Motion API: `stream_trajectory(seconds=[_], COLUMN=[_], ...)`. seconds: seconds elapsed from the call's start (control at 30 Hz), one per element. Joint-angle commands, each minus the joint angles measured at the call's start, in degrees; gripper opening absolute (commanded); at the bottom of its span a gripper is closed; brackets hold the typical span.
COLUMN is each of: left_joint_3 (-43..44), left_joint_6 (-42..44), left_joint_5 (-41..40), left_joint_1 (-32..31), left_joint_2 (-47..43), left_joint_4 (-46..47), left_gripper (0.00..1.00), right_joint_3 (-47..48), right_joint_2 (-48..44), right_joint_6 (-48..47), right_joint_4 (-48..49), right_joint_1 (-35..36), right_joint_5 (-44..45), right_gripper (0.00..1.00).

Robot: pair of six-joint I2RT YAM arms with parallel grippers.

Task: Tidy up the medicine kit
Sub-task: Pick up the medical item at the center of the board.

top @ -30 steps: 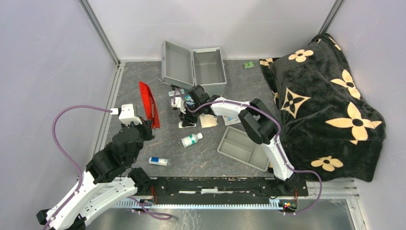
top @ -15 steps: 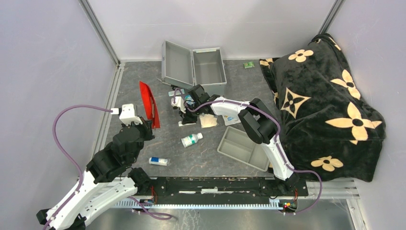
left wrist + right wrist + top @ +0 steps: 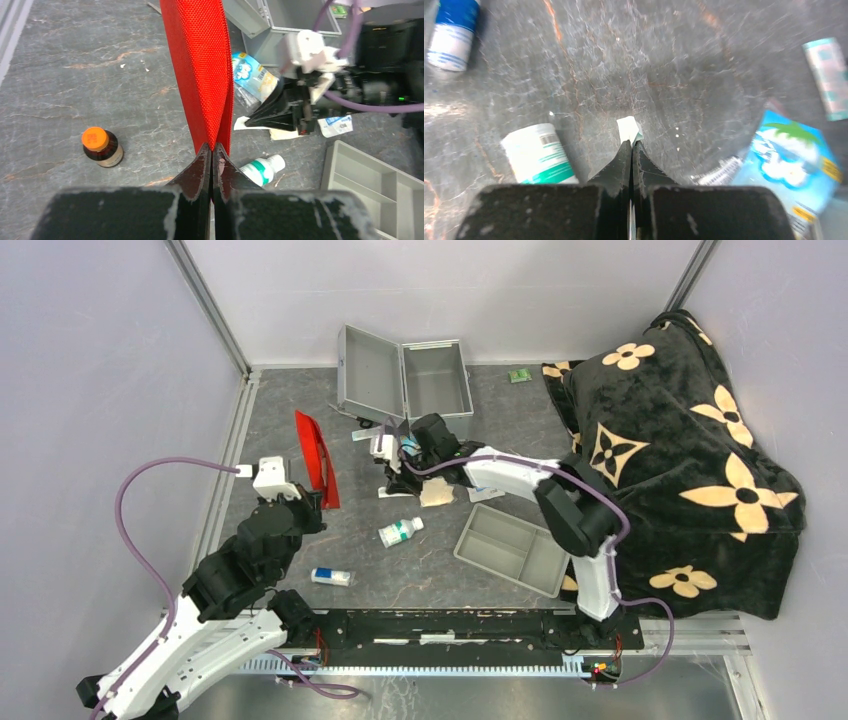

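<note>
The medicine kit [image 3: 437,380] is a silver metal case standing open at the back of the table, its lid [image 3: 368,373] swung to the left; its corner shows as the kit [image 3: 295,20] in the left wrist view. My left gripper [image 3: 211,150] is shut on the lower edge of a flat red pouch [image 3: 200,65], which stands on edge as the pouch [image 3: 314,455] seen from above. My right gripper [image 3: 631,145] is shut on a thin white and teal sachet [image 3: 628,128]. That gripper [image 3: 391,478] hangs just in front of the kit.
A white bottle with a green band [image 3: 400,531], a blue and white tube [image 3: 331,577] and a grey divided tray [image 3: 510,548] lie near the front. An orange-capped brown bottle [image 3: 102,146] and a blue packet [image 3: 252,75] lie by the pouch. A black flowered blanket [image 3: 680,440] fills the right.
My right gripper's jaws have shut on the thin sachet, and that arm has lifted a little. The left gripper keeps hold of the red pouch.
</note>
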Motion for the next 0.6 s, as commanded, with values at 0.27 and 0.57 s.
stream_trajectory(seconds=[0.27,0.57], left_joint_3=[-1.85,-1.00], left_joint_6=[7.57,11.12], left_joint_5=[23.88,37.21], left_joint_1=[-0.08,-0.08], left_joint_2=[1.55,9.40], left_joint_4=[11.63,12.83], left_gripper=[0.02,0.02], right_joint_3=[-31.25,-32.03], right_joint_2=[-39.95,-53.17], right_joint_6=[-3.03,-42.94], right_joint_4=[35.52,18.09], right_joint_1=[-0.53,-0.46], right_joint_5=[1.34,-20.59], right_gripper=[0.00,0.00])
